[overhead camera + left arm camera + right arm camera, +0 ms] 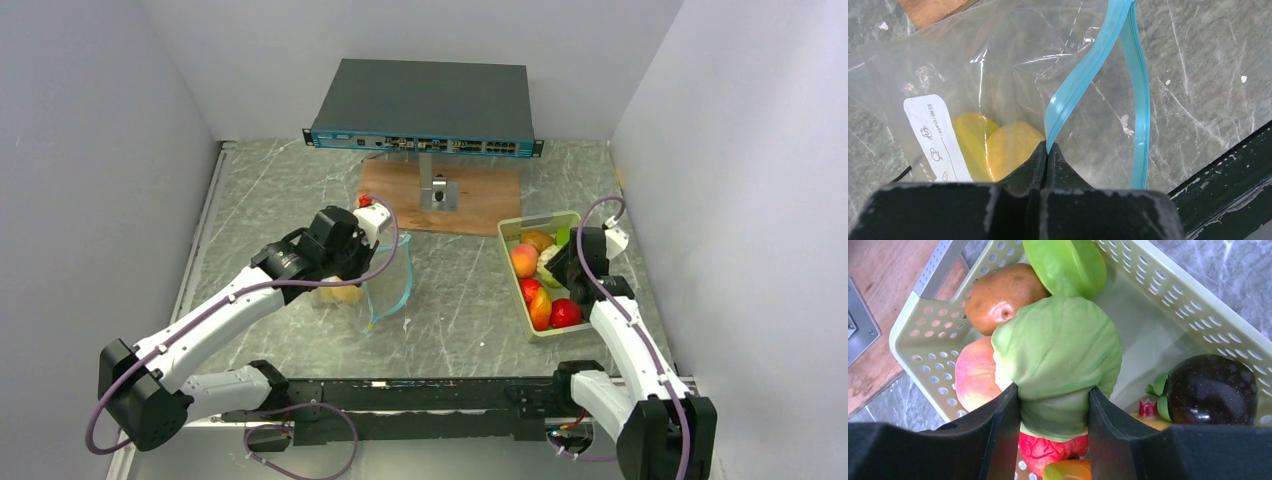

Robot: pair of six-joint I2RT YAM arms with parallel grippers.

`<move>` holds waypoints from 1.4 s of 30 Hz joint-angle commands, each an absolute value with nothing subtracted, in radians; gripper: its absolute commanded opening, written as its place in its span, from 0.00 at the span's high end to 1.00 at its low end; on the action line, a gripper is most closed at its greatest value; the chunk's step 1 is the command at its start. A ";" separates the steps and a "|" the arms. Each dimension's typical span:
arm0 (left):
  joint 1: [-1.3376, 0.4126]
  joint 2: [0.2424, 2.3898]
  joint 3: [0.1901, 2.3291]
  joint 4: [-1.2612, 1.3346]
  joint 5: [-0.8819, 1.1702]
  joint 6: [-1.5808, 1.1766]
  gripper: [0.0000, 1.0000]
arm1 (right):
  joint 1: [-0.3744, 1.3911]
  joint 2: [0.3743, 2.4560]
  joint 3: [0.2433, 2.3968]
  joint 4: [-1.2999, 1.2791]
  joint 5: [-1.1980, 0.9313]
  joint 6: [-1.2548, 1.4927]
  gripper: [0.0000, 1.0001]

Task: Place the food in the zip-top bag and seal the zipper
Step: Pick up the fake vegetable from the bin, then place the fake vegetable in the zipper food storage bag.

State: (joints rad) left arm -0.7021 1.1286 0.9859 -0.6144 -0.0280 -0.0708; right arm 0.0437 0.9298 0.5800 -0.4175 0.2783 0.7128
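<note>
The clear zip-top bag [372, 290] stands left of centre, its teal zipper [400, 285] hanging open in a loop. My left gripper [1047, 150] is shut on the near lip of the zipper [1083, 80] and holds the mouth up. Yellow food [998, 147] lies inside the bag. My right gripper [1054, 405] is over the pale green tray [515, 232] and is shut on a green cabbage-like toy [1058, 355]. Around it lie a brown potato [998, 295], a peach [975, 375], a green piece [1068, 262], a dark eggplant [1210, 390] and a red piece [1048, 450].
A dark network switch [425, 105] stands on a metal post over a wooden board [470, 195] at the back. A small red thing [364, 201] lies by the left wrist. White walls close both sides. A black rail [430, 395] runs along the near edge.
</note>
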 commanded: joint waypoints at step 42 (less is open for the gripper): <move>-0.710 1.089 1.013 -0.599 -0.063 -0.058 1.00 | 0.961 1.217 0.868 0.125 -0.218 0.432 1.00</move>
